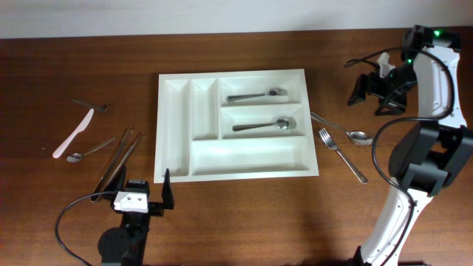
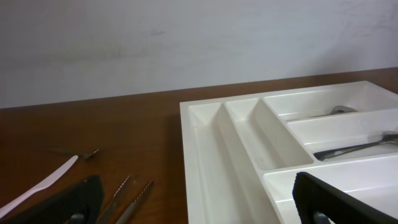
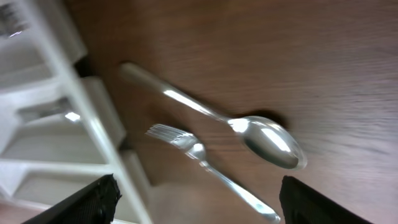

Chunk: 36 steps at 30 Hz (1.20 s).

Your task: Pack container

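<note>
The white container (image 1: 174, 125) lies mid-table; it also shows in the left wrist view (image 2: 205, 155) and the right wrist view (image 3: 93, 134). A fork (image 1: 255, 96) lies in its top long compartment, a spoon (image 1: 260, 126) in the middle one. A spoon (image 1: 344, 130) (image 3: 249, 127) and a fork (image 1: 341, 154) (image 3: 205, 165) lie on the table right of it. My right gripper (image 1: 375, 90) (image 3: 199, 202) is open and empty, above them. My left gripper (image 1: 144, 193) (image 2: 193, 202) is open and empty at the container's front left corner.
Left of the container lie a white plastic knife (image 1: 74, 133) (image 2: 37, 185), a small fork (image 1: 90, 106), a spoon (image 1: 89, 152) and two metal knives (image 1: 120, 159) (image 2: 127, 196). A pale wall (image 2: 186, 37) backs the table.
</note>
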Tool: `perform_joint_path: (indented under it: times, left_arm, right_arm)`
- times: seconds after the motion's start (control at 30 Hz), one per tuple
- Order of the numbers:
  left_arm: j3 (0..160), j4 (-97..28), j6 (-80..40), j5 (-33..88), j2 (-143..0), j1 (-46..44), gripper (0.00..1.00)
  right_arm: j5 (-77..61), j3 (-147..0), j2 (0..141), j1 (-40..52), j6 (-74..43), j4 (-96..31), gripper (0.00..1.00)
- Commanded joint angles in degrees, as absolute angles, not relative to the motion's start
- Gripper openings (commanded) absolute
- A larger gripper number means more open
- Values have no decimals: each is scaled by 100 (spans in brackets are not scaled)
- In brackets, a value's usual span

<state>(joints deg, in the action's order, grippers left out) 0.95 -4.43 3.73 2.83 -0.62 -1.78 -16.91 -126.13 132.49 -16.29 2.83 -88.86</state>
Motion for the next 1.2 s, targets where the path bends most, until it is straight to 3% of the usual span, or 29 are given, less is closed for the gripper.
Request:
perform_joint_path:
  times: [0.0,0.47,0.67,0.73,0.97,1.07,1.17]
  left_arm:
    - [49,-427,482,325,-30,-143,99]
    - [49,-427,482,325,-30,-143,99]
    - [49,-427,482,325,-30,-143,99]
    - [49,-427,482,325,-30,-143,99]
    - [49,-427,482,325,-30,-143,99]
    - [49,-427,482,325,-30,-143,99]
    - [49,-427,482,325,-30,-143,99]
  right_arm:
    - [-1109,-12556,13185,-1739,-58,-8683,85]
    - [-768,-12556,13185,-1765,-370,-8042,86]
    - [-770,-12492,13135,-1765,-366,-7856,95]
    - [-792,-12158,12899,-1767,-366,-7513,99]
    - [-860,-10289,11563,-1852,-401,-6267,100]
    - [-1166,-9542,11150,-1955,-502,-5994,90]
    - [-2270,-8047,10381,-2281,-856,-4851,84]
